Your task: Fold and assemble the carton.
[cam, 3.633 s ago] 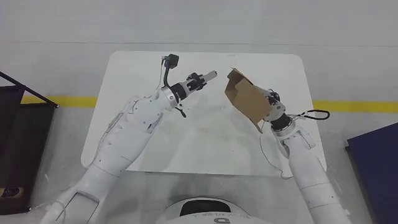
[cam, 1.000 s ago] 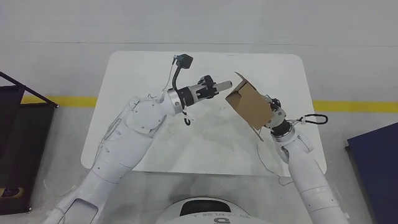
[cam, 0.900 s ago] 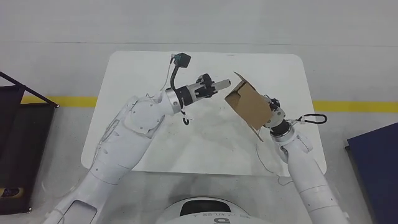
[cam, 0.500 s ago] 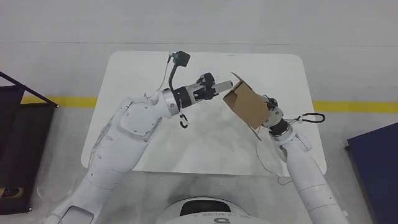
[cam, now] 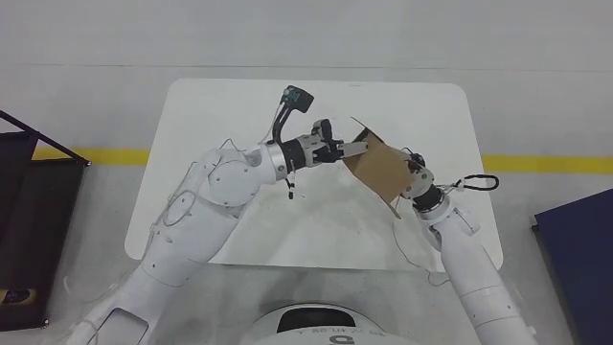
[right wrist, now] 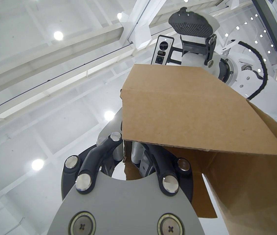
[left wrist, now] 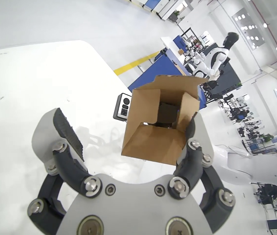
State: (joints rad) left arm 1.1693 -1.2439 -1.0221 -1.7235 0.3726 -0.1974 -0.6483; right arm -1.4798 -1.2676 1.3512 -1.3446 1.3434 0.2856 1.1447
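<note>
Inspecting the work in hand: the carton (cam: pixel 385 167) is held in the air above the white table (cam: pixel 220 134), between the two arms and nearer the table's right side. It touches the table at no point that can be seen.

Right gripper (right wrist: pixel 131 152): clenched on one wall at the carton's far end, the cardboard edge running down between its fingers. This grip carries the whole carton.

Left gripper (left wrist: pixel 128 119): released, jaws spread wide, set at the carton's near open end. One finger (left wrist: pixel 197 133) lies against the outer corner of that end; the other stands well apart from the cardboard. Nothing is grasped.

Progress, as judged: the body has been opened from flat into a square tube, and that part looks done. The left wrist view looks straight through the tube to dark gripper parts at the far end, so neither end is closed. The flaps (left wrist: pixel 175 83) at the near end stand outward or only partly turned in.

Outstanding, as judged: fold in the near flaps, close that end, then do the same at the other. The task looks under halfway.
</note>
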